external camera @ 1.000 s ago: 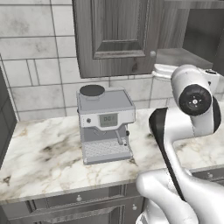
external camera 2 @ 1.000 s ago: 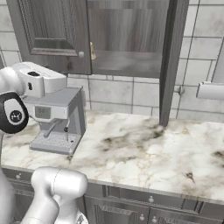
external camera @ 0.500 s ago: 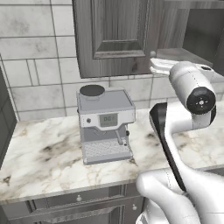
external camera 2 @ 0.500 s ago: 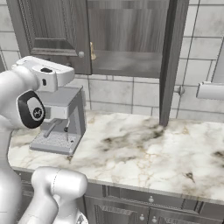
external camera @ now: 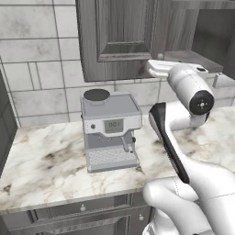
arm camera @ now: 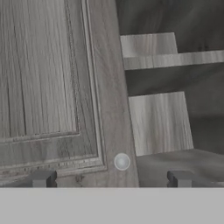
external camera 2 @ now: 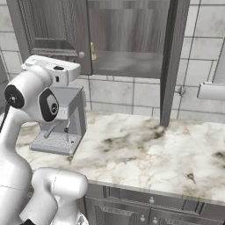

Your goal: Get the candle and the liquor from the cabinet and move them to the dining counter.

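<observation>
You see the gripper [arm camera: 111, 178] standing fully released in the hand view: its two dark fingertips [arm camera: 43, 178] rise wide apart at the bottom edge with nothing between them. The round metal knob [arm camera: 122, 162] of the closed cabinet door [arm camera: 52, 83] sits just above the gap between the tips; you cannot tell from this view whether anything touches it.

The cabinet [external camera 2: 127, 39] hangs on the tiled wall above the marble worktop [external camera 2: 145, 151]. In the right base view its right-hand door [external camera 2: 172, 61] stands swung out, seen almost edge-on, and the inside with its grey shelf [external camera 2: 127, 66] is exposed. A thin tan sliver [external camera 2: 93, 51] shows at the edge of the closed left door, just by its knob [external camera 2: 81, 55]. It is too narrow and too much covered by the door for you to tell whether it is the candle or the liquor. Neither item can be made out clearly on the shelf.

In the left base view the wrist of the arm [external camera: 190, 92] covers the lower edge of the cabinet [external camera: 119, 36], and the hand itself is visible beside it. A grey espresso machine [external camera: 110, 131] stands on the worktop [external camera: 41, 165] below the closed door. In the right base view the arm [external camera 2: 35, 94] covers the upper left part of that machine [external camera 2: 66, 123]. The cupboard doors below the drawers are cut off at the bottom edge.
</observation>
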{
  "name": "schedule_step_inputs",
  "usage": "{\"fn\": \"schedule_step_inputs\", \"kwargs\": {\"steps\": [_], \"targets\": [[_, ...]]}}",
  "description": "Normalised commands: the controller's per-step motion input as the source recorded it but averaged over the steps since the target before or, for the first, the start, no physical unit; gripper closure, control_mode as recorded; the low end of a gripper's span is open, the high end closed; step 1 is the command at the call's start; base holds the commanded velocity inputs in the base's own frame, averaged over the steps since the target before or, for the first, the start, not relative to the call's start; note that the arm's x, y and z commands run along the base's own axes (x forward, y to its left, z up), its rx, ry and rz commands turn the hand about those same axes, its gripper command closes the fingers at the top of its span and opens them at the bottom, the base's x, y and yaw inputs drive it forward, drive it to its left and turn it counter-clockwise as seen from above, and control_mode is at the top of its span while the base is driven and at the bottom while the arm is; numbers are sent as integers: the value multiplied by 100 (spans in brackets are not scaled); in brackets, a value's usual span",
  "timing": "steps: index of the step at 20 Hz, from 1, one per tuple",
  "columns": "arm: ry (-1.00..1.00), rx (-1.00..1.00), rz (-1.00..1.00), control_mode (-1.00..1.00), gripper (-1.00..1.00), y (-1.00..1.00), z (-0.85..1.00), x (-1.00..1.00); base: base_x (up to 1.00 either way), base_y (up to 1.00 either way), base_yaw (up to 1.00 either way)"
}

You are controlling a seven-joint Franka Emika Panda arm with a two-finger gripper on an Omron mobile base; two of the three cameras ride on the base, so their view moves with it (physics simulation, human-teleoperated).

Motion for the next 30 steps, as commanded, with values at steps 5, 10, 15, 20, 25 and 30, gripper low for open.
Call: {"fn": "schedule_step_inputs", "kwargs": {"steps": [5,10,15,20,25,30], "targets": [[0,0,2,-100,-100,1,-2,25,0,0,0],[0,0,0,-100,-100,-1,-3,15,0,0,0],[0,0,0,-100,-100,-4,-2,13,0,0,0],[-5,0,0,-100,-100,-21,0,7,0,0,0],[-8,0,0,-100,-100,-14,-3,11,0,0,0],[-8,0,0,-100,-100,0,-12,27,0,0,0]]}}
